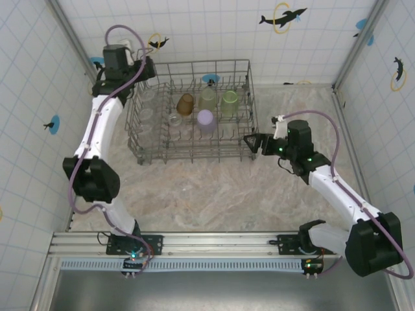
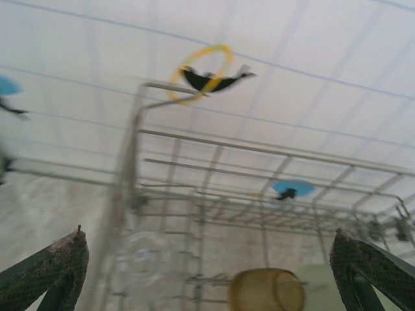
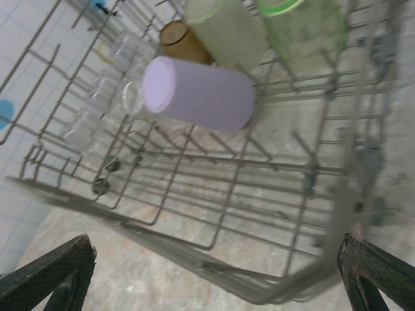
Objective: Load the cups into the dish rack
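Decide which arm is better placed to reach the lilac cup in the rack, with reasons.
Right, probably. The right gripper, open, faces into the dish rack from its near right corner, with the lilac cup close ahead. The left gripper, open, hovers at the far left corner.

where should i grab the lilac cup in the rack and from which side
Probably across the side wall of the lilac cup, near its closed base, coming from above on the near side of the dish rack. It leans mouth-down on the tines, base turned up and toward that side; the amber cup and green cups crowd its far side.
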Motion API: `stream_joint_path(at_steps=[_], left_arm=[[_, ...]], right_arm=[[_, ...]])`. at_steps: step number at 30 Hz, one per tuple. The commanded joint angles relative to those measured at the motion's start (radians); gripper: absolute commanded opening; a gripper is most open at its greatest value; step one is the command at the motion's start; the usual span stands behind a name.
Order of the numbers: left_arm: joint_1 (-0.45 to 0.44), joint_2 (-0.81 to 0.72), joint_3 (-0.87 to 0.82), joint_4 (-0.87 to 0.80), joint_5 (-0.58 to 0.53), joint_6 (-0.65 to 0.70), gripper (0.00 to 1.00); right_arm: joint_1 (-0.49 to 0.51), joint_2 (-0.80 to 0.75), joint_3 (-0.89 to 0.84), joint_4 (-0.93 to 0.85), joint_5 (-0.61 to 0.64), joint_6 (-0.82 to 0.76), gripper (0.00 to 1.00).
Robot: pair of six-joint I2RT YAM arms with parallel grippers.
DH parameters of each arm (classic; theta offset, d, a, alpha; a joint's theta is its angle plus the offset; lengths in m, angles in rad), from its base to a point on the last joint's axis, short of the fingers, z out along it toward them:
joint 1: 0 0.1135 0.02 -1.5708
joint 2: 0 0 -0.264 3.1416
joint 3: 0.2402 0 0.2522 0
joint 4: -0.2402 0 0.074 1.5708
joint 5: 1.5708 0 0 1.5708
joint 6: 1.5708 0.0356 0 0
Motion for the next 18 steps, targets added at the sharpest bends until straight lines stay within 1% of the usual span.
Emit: stream_joint_path(at_steps=[1,4,6,8,9,11,12,13,16,18], left_arm=[[0.057,-0.116,-0.134,0.05,-0.102,-0.072,0.98],[0.077,-0.22,-0.274,0.123,-0.128,-0.089,0.98],[0.078,-0.28,-0.341,0.143,-0.192,-0.09,0.98],[0.079,-0.344,-0.427,0.176,-0.271,-0.08,0.97],[0.08,-0.369,-0.464,0.188,-0.305,-0.066,0.98],[0.082,-0.403,-0.523,0.18,-0.422,-0.04,0.98],[0.088,-0.413,-0.542,0.168,-0.464,-0.04,0.98],[0.107,-0.426,-0.567,0.162,-0.484,-0.049,0.98],[0.192,-0.47,-0.642,0.165,-0.428,-0.1,0.98],[0.228,-0.492,-0.684,0.173,-0.419,-0.118,0.98]], right_arm=[[-0.044,-0.052,0.031,-0.073,0.104,-0.039,0.99],[-0.111,-0.09,0.018,-0.093,0.16,-0.041,0.99],[-0.15,-0.118,0.003,-0.1,0.226,-0.043,0.99],[-0.19,-0.144,-0.019,-0.105,0.3,-0.041,0.99],[-0.207,-0.156,-0.03,-0.103,0.321,-0.04,0.99],[-0.244,-0.174,-0.053,-0.101,0.359,-0.038,0.99],[-0.259,-0.18,-0.063,-0.1,0.373,-0.035,0.99],[-0.275,-0.184,-0.074,-0.099,0.387,-0.032,0.99],[-0.309,-0.19,-0.104,-0.089,0.404,-0.028,0.99],[-0.319,-0.193,-0.12,-0.085,0.416,-0.034,0.99]])
